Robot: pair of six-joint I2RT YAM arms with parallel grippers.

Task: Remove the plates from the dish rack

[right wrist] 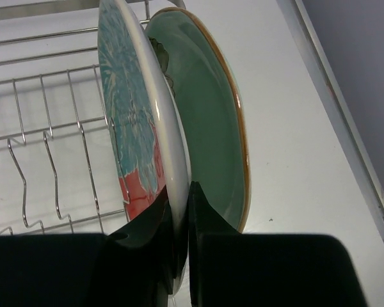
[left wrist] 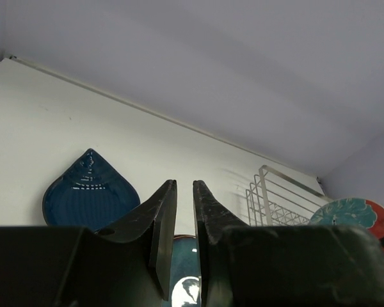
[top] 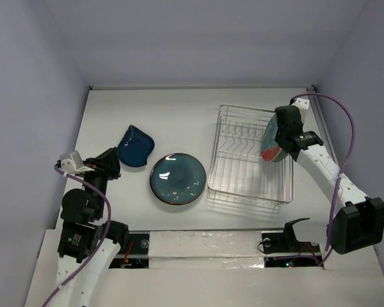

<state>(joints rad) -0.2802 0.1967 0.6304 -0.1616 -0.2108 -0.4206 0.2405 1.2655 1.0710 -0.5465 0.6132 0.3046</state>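
Note:
The silver wire dish rack [top: 246, 160] stands right of centre; it also shows in the right wrist view [right wrist: 38, 82]. My right gripper [right wrist: 180, 192] is shut on the rim of an upright white-edged plate with a teal and red pattern [right wrist: 131, 109], at the rack's right end [top: 269, 142]. A pale green plate with a brown rim [right wrist: 211, 121] stands just behind it. A dark blue wavy-edged plate [top: 136, 146] and a glossy teal plate [top: 178, 179] lie on the table. My left gripper [top: 114, 162] hovers left of them, with its jaws [left wrist: 185, 184] near together and empty.
The table's back wall and right edge run close to the rack. The right arm's purple cable [top: 345, 128] loops beside the rack. A black fixture [top: 294, 233] sits at the near edge by the arm bases.

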